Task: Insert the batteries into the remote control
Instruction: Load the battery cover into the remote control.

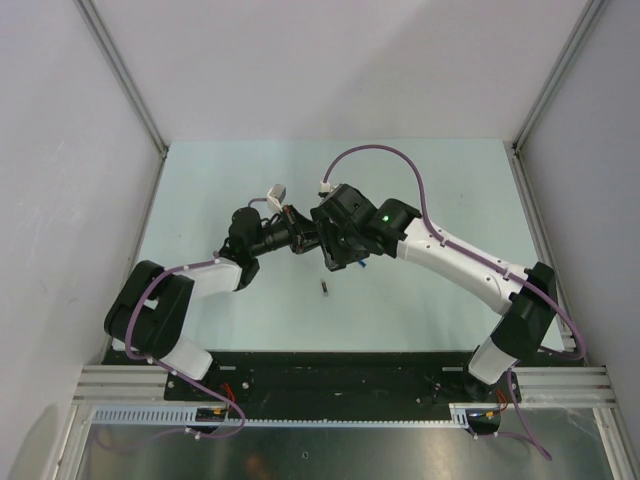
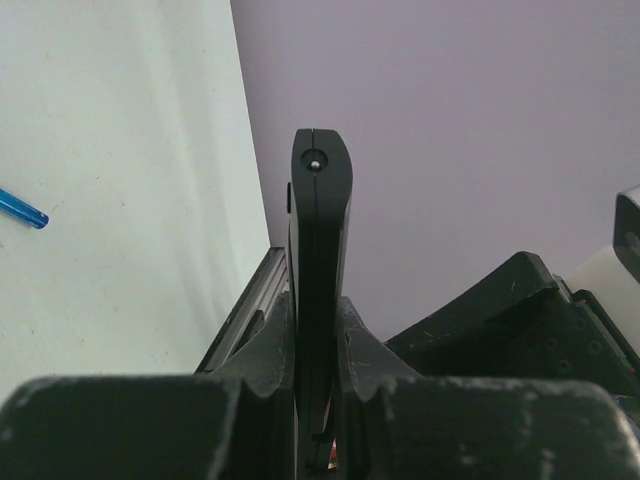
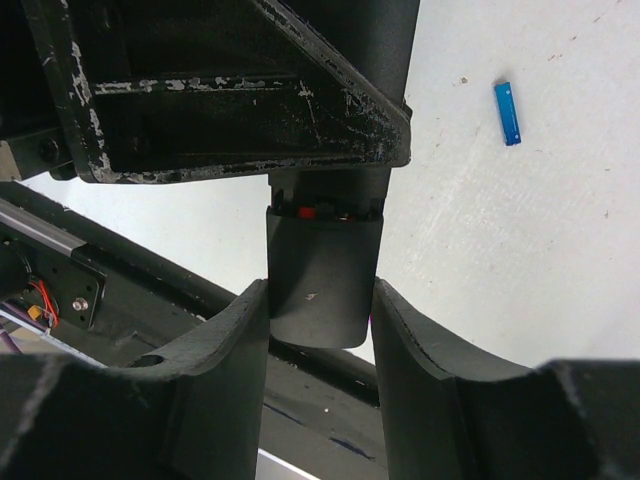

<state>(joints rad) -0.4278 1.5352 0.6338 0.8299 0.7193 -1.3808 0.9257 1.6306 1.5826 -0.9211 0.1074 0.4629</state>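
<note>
The black remote control stands edge-on between my left gripper's jaws, which are shut on it. In the right wrist view my right gripper has both fingers at the sides of the remote's end piece. A red-orange battery shows in the seam just above that piece. In the top view both grippers meet over the table's middle, the left gripper touching the right gripper, and the remote is mostly hidden between them. A small dark battery lies on the table just in front of them.
A small blue cylinder lies on the pale table to the left of the gripper in the left wrist view. The black base rail runs along the near edge. Grey walls enclose the table.
</note>
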